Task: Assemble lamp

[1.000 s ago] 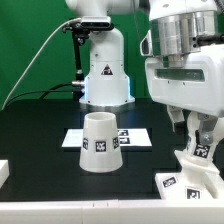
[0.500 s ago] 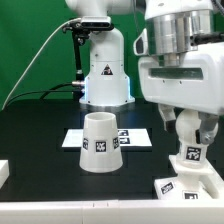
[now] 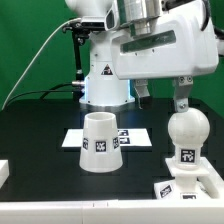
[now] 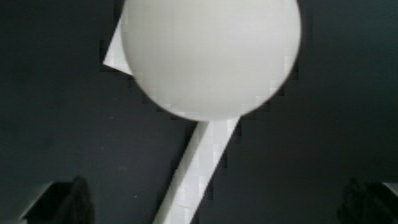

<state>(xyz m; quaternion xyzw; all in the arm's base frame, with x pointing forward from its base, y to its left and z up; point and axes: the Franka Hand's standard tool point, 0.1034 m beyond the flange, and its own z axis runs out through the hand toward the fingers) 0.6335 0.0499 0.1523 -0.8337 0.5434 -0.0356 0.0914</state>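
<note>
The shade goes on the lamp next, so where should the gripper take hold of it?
Probably at the shade's open top rim, coming straight down from above. It stands upright on its wide end, narrow mouth up, so one finger can go inside the rim and one outside. The flaring sides would likely slip in a grip across the body.

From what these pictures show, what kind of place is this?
Probably a robotics lab test bench: a green backdrop curtain, a matte black tabletop, and tag-marked parts laid out on it, namely a matte white truncated-cone lamp shade and a white ball-headed bulb, below a large white robot arm.
</note>
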